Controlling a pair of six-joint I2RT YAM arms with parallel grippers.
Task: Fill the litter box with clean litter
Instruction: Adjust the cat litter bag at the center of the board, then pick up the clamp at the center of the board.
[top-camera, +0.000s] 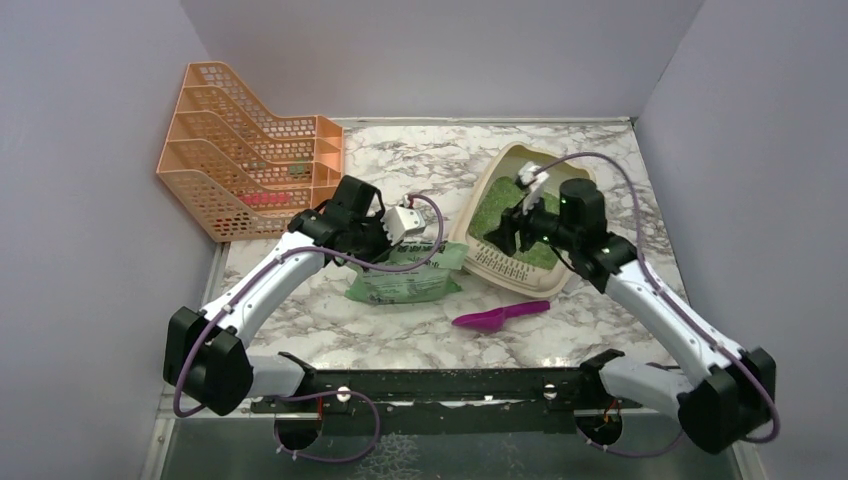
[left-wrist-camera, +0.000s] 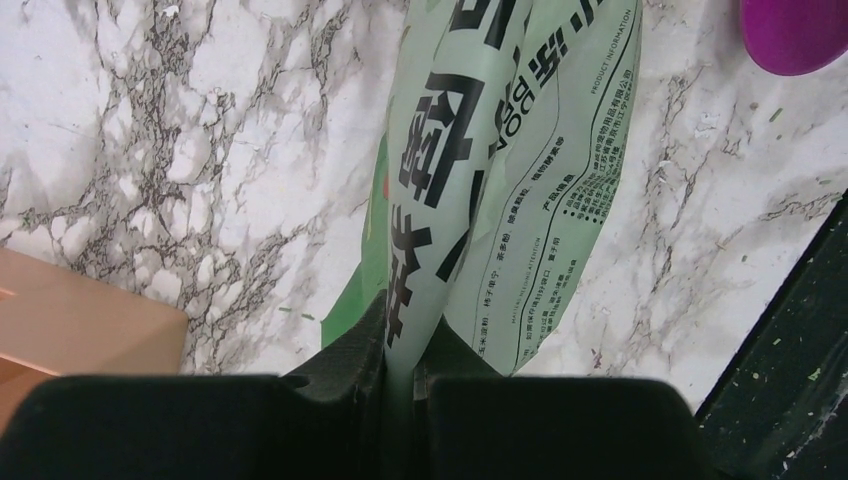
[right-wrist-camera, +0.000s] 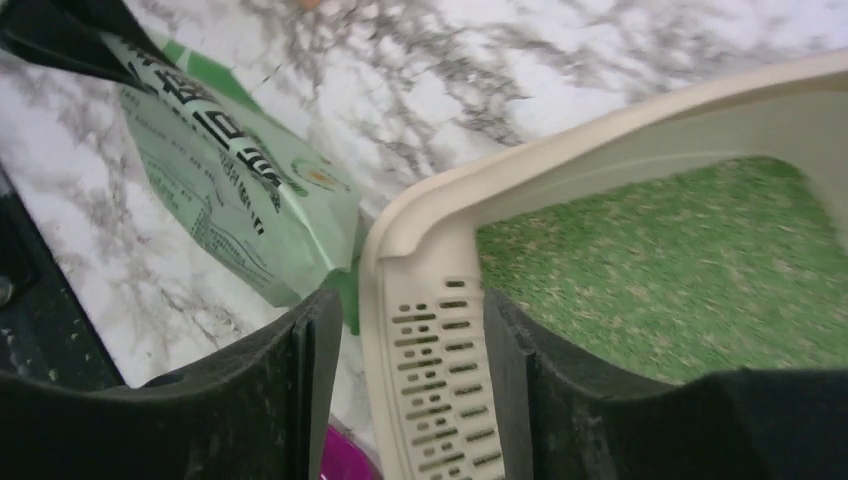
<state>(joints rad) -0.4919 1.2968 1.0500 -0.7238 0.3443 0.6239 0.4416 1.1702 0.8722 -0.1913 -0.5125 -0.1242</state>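
Litter box (top-camera: 520, 152), a beige plastic rounded-rectangular tray with a raised rim and a slotted lip at its near end, lies right of centre on the white, grey-veined marble table (top-camera: 400, 340), past the middle.

Nearest the arm bases, a magenta plastic scoop (top-camera: 495, 317) lies flat on the marble with its bowl to the left, just in front of the tray's slotted lip.

Just beyond it and to the left is a soft translucent green plastic bag (top-camera: 405, 285) with dark print, slumped beside the tray's near left corner. The left gripper (top-camera: 383, 255) reaches to it from the left. In the left wrist view its jaws are pressed together on a fold of the bag (left-wrist-camera: 500, 150), which stretches away from the fingers over the marble. The held fold of the bag is off the table.

The right gripper (top-camera: 505, 232) is in the air above the tray. Its jaws stand apart and empty, both fingers well clear of the slotted lip (right-wrist-camera: 440, 380).

Clean litter (right-wrist-camera: 680, 270), small bright green granules, covers the tray's floor.

Farthest back, an orange mesh file rack (top-camera: 250, 150) stands in the far left corner, well apart from the tray.
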